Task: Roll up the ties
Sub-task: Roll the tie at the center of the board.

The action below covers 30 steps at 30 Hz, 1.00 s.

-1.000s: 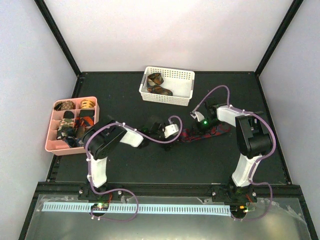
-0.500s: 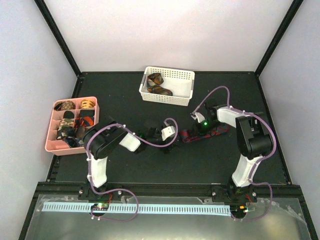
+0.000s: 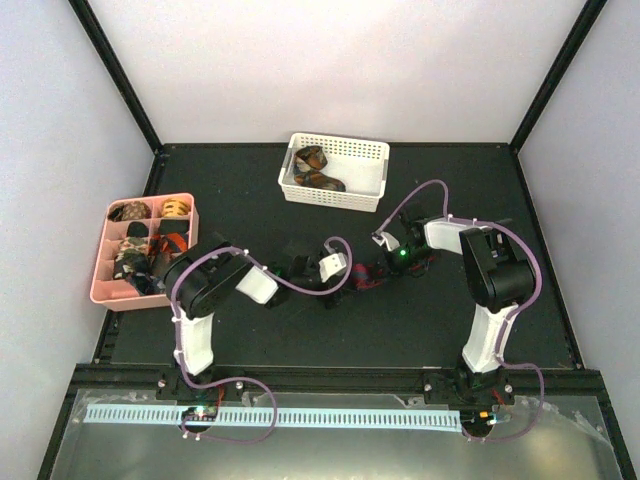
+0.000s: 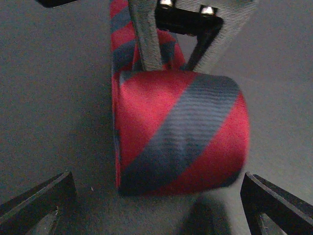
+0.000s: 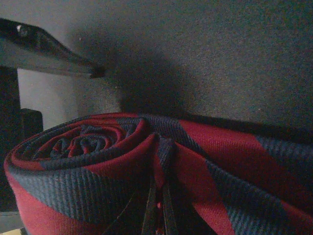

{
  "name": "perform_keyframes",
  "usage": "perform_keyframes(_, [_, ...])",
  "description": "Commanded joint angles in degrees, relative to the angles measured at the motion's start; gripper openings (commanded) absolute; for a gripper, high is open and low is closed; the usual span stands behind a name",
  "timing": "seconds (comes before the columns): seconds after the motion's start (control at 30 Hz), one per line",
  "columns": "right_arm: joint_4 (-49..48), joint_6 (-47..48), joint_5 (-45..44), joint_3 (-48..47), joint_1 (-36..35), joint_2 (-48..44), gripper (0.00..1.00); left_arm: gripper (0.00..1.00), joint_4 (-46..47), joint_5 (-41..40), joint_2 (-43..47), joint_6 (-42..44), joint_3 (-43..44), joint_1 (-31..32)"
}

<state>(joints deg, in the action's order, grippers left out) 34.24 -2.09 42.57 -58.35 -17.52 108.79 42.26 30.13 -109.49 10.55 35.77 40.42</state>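
While the left end effector (image 4: 155, 191) gapes, the right end effector (image 4: 174, 49) pinches the tie (image 4: 181, 132) on black table (image 4: 49, 98).

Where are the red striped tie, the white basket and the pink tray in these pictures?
red striped tie (image 4: 181, 132), left wrist view, middle of the rolled part.
white basket (image 3: 330, 200), top external view, its near wall.
pink tray (image 3: 150, 199), top external view, its far rim.

Black-and-white arms (image 3: 197, 340), purple cables (image 3: 432, 184), green LED (image 3: 401, 253), silver screws (image 4: 208, 10).
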Motion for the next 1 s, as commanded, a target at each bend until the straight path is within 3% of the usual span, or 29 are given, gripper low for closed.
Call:
perform_keyframes(0.0, [2.47, -0.23, -10.58, 3.32, -1.03, 2.66, 0.02, 0.94, 5.57, 2.34, -3.96, -3.38, 4.46, 0.52])
perform_keyframes(0.3, [2.71, -0.28, -10.64, 2.35, -1.02, 4.44, 0.02, 0.84, 7.31, -2.33, -7.84, -4.49, 7.93, 3.25])
perform_keyframes(0.57, [2.12, -0.59, -9.10, 2.64, -0.94, 3.75, 0.02, 0.55, 1.46, -4.42, -9.75, -3.69, 10.95, 3.82])
perform_keyframes(0.7, [1.89, -0.51, -7.20, 2.67, -0.96, 3.43, 0.02, 0.42, -6.18, -4.64, -10.04, -1.19, 13.20, 4.21])
perform_keyframes(0.97, [5.90, 2.61, -2.14, 0.43, 4.62, -2.77, 0.27, 0.34, -26.70, -7.08, -8.31, 10.71, 14.22, 4.06])
